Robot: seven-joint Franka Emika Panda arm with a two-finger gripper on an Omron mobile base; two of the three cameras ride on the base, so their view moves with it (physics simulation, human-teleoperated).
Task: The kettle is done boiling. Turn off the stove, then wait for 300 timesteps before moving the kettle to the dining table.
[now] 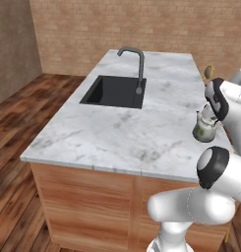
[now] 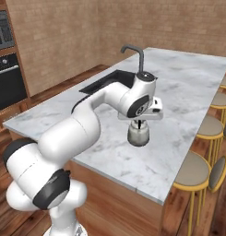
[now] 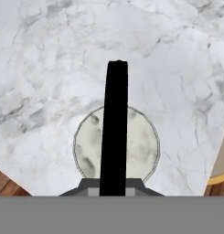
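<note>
Looks nearly done: the hand [image 2: 140, 123] is clamped on the black wire handle of the small grey-green metal kettle [image 2: 138, 135], right over the white marble island surface [image 2: 188, 97]; just releasing is left.

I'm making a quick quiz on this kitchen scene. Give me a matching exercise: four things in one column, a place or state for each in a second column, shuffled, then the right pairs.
Things:
1. kettle
2. sink
3. faucet
4. stools

Places or states:
A. black, set into the marble dining table
B. lined along the table's side
C. under the hand, by its black handle
D. dark gooseneck, rising beside the basin

Pairs: 1-C, 2-A, 3-D, 4-B
</note>
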